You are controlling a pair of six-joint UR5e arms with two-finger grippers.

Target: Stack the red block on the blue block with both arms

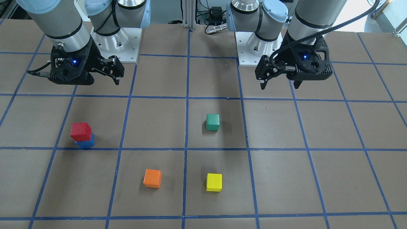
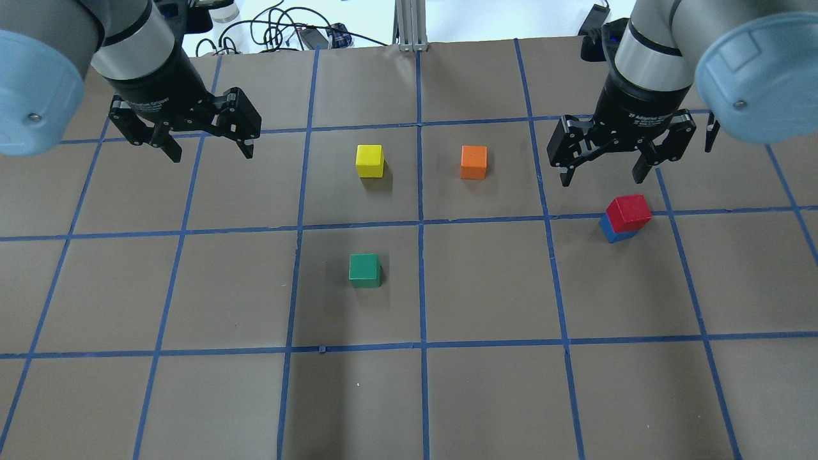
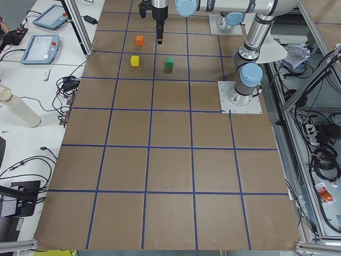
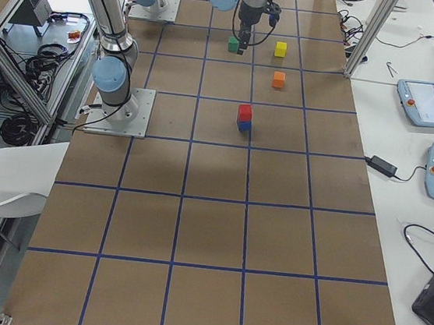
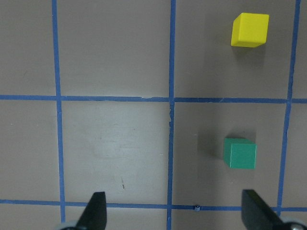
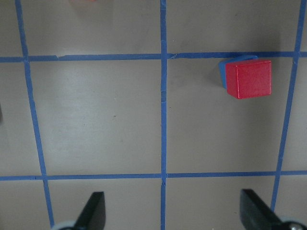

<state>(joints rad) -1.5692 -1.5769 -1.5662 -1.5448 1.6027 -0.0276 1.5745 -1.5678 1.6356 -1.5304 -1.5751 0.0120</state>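
Note:
The red block [image 1: 80,131] sits on top of the blue block [image 1: 85,143], slightly offset, on the brown table. The stack also shows in the overhead view, red block [image 2: 629,212] on blue block [image 2: 610,231], and in the right wrist view, red block [image 6: 248,78] over blue block [image 6: 222,72]. My right gripper [image 2: 602,179] is open and empty, raised above the table just beside the stack and clear of it. My left gripper [image 2: 211,153] is open and empty, raised over the far left of the table. It is the gripper on the right in the front view [image 1: 280,85].
A green block [image 2: 365,270] stands near the table's middle. A yellow block [image 2: 370,160] and an orange block [image 2: 473,162] stand farther out, side by side. Blue tape lines mark a grid on the table. Both arm bases stand at the robot's edge.

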